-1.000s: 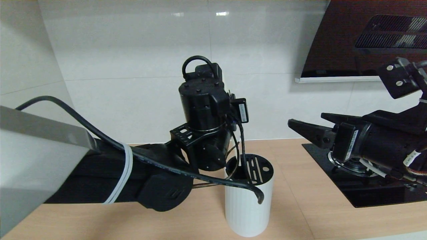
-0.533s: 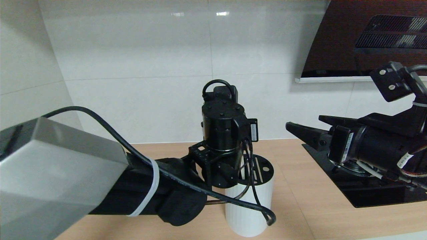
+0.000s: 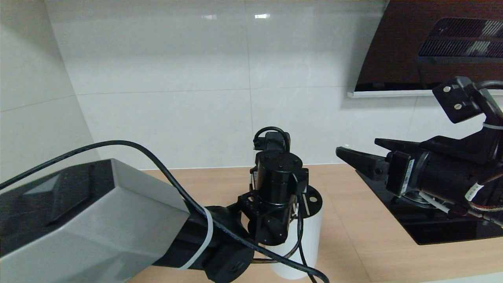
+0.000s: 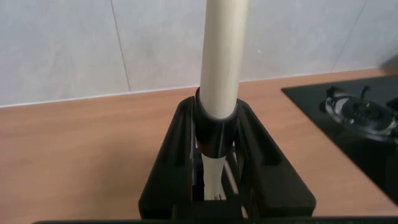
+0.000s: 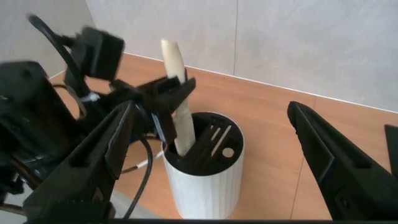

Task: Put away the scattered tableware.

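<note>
Over the white holder (image 5: 205, 177) the left gripper (image 4: 217, 121) is clamped on a utensil (image 5: 174, 68) with a cream handle and a black collar, which stands nearly upright with a slight lean. The jaws close on it at the collar, one on each side, just above the holder's top. Below the grip, the utensil's lower part goes down into the holder's black slotted lid (image 5: 214, 146); what kind of head it has is hidden inside. The handle's rounded end sticks up above the jaws.

To the right of the holder, well apart from it and raised above the counter (image 3: 346, 236), the right gripper (image 3: 357, 146) hangs with its jaws spread wide and nothing between them, its tips pointing back toward the holder.

The holder stands upright on the wooden counter. A black hob (image 3: 432, 232) lies flush in the counter to the holder's right, with a burner (image 4: 364, 112) on it. Behind the holder rises a pale tiled wall (image 3: 177, 78), and a dark hood (image 3: 412, 47) hangs up and to the holder's right. A black cable (image 3: 275, 257) from the left arm loops across the holder's front.
</note>
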Tool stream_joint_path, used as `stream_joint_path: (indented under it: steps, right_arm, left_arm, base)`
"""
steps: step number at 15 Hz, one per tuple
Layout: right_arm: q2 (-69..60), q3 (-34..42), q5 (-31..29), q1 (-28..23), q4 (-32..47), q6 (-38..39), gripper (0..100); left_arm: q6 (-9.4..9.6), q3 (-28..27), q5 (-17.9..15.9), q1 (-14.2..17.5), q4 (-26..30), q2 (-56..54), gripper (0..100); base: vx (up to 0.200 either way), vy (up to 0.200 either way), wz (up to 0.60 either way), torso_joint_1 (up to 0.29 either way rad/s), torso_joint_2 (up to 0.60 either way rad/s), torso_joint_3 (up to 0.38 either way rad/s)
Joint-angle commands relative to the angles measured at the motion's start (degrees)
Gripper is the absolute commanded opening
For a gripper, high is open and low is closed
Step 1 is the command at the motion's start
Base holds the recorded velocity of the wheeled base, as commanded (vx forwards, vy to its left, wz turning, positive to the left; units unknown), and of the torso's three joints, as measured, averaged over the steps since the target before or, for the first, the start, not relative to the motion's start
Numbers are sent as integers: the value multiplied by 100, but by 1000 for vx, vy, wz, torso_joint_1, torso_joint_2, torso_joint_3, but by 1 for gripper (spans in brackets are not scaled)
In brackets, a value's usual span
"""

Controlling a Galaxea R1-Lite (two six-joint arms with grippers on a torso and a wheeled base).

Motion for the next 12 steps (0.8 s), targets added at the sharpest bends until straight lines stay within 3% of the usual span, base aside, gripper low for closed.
stream_joint_path:
  steps: [1,5,6,12]
  right_arm:
    - [10,2,-2,-7,-3,-3,100]
    - [19,2,-2,-7,-3,-3,100]
    - [19,2,-2,-7,-3,6,100]
    - [19,2,-2,-7,-3,6,100]
  left_arm:
    - [-34,103,3,-24,-2,62,0]
    - [-34,130,-6,-103,-2,115,0]
    - [-34,138,-6,-112,-2,124,100]
    - [-34,130,-6,-112,-20,97,100]
  base:
    - [0,0,0,0,0,0]
    - [0,0,0,0,0,0]
    - [0,0,0,0,0,0]
    - [0,0,0,0,0,0]
